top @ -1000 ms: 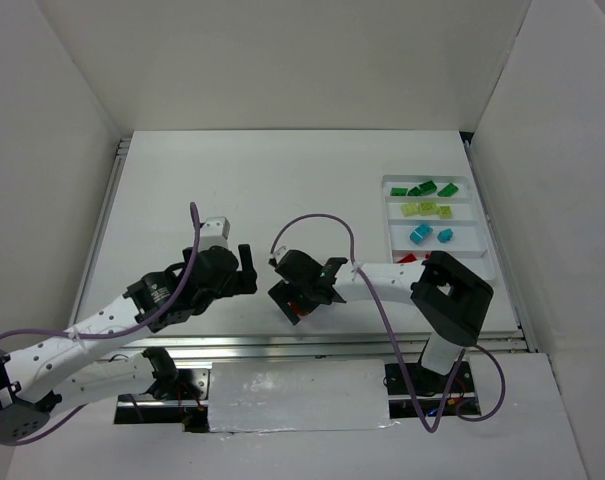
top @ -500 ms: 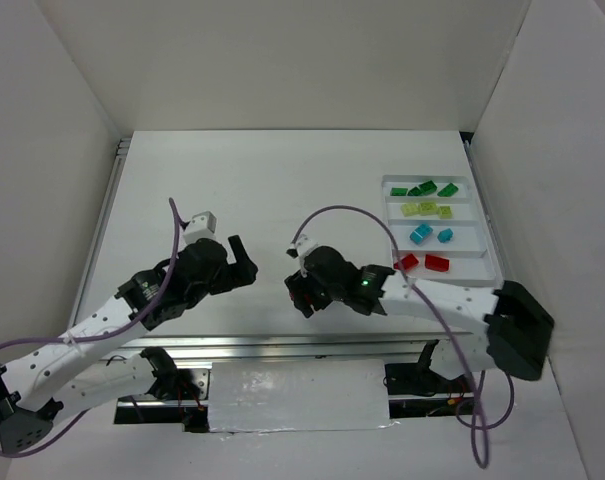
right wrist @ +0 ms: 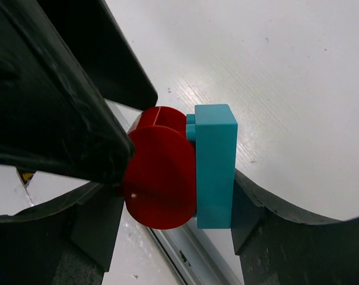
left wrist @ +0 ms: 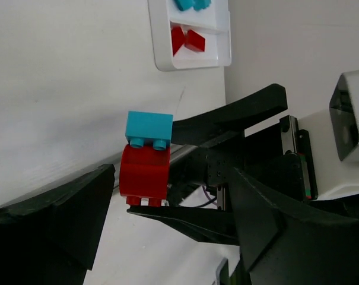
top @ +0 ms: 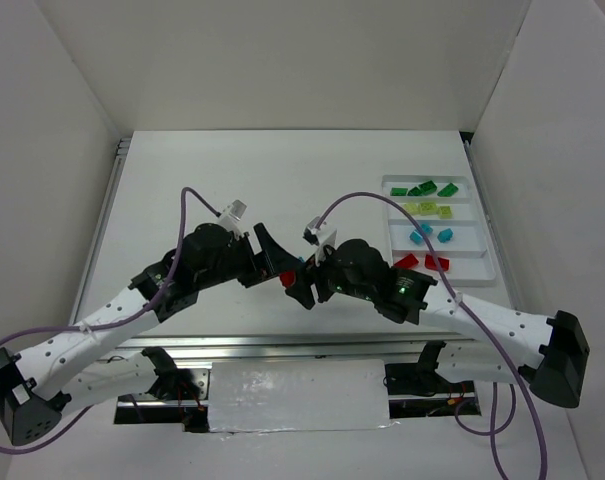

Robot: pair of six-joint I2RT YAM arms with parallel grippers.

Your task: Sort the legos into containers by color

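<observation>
right gripper (top: 302, 283) clamped on red brick (right wrist: 158, 184) with cyan brick (right wrist: 215, 172) stuck on | held aloft, well left of tray (left wrist: 191, 62) | pair's long axis looks finger-to-finger | left gripper (top: 270, 262) wide open, empty, straddling the pair from the side away from tray

The far half of the desk (top: 282, 170) is open from the left edge to the tray. A white tray (top: 472, 235) blocks the right edge. By the middle of the near edge, the left gripper (top: 280, 265) and the right gripper (top: 294, 282) meet tip to tip. The right one pinches the stacked bricks (left wrist: 145, 172) inside the left one's wide gap, with little room around them.
</observation>
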